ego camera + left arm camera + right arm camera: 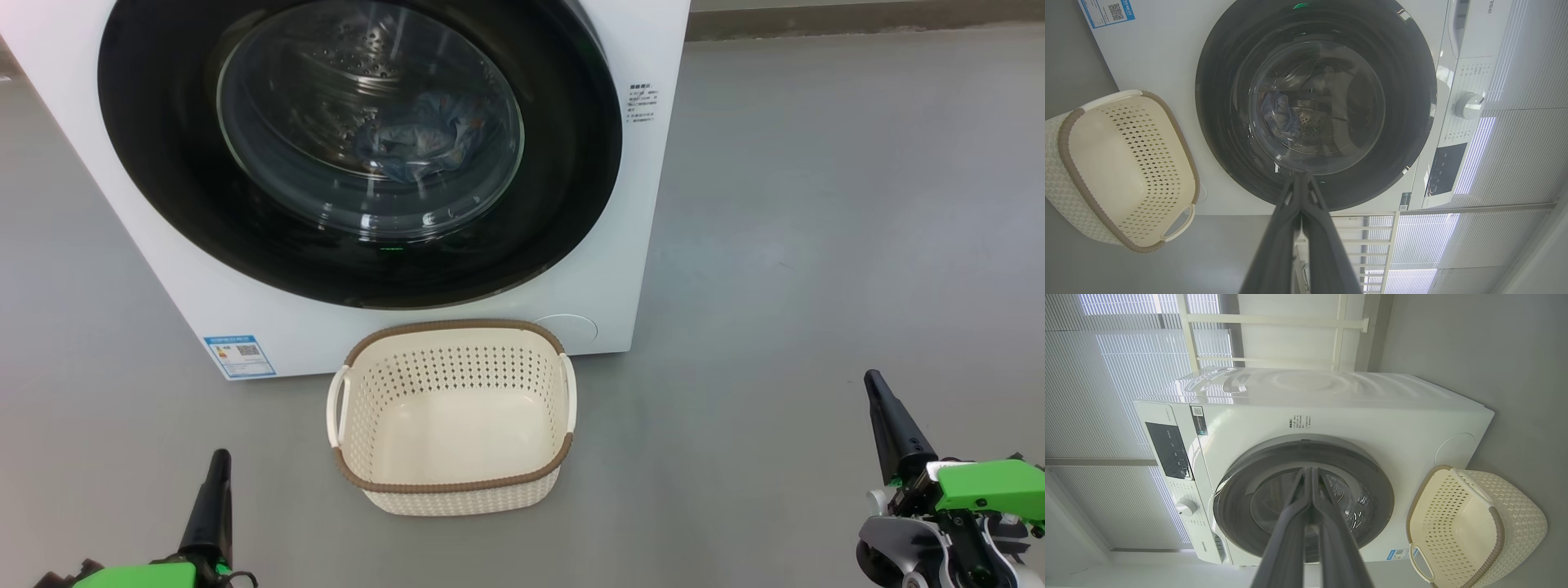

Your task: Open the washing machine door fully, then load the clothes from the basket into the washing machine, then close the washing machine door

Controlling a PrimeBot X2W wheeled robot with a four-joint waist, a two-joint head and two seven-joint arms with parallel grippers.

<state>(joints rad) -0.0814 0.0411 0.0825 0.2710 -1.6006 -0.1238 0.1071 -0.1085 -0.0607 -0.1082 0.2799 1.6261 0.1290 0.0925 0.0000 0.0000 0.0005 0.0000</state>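
Left hand (219, 457) and right hand (873, 379) closed, empty

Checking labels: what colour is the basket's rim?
The basket rim is brown, woven-look; the head view shows it best.

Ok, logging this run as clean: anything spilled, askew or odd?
Nothing stands out. The door is shut with the clothes inside, and the empty basket stands upright before the machine.

Door (359, 143) seemingly shut, barring drum (343, 49); basket (453, 371) just before it.
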